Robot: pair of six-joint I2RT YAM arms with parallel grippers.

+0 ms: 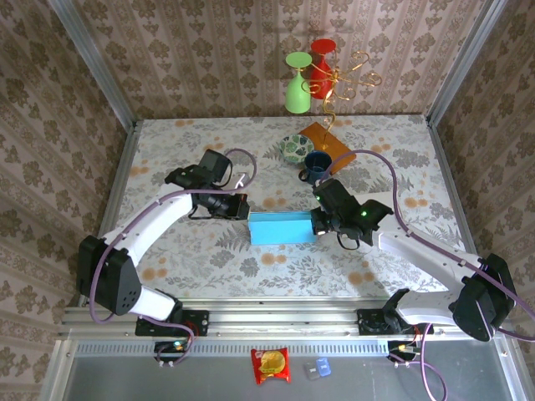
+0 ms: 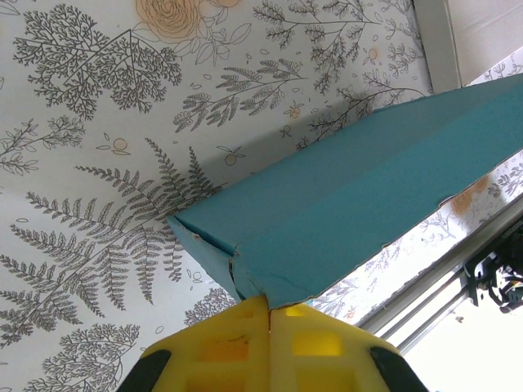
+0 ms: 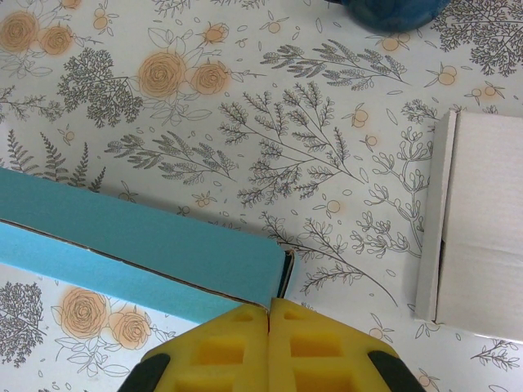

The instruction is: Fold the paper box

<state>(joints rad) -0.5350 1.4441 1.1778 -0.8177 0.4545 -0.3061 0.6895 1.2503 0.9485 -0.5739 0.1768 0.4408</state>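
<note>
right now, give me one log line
paper box: blue, held at both ends | left gripper: shut on it | right gripper: shut on it

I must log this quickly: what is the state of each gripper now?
Left gripper: closed, pinching one end of the box.
Right gripper: closed, pinching the other end of the box.

paper box (image 1: pixel 282 227) | left fingers (image 1: pixel 242 208): left end | right fingers (image 1: pixel 319 222): right end

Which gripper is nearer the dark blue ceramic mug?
Right. The right gripper holds the teal paper box just in front of the mug; the left gripper holds its far end.
</note>
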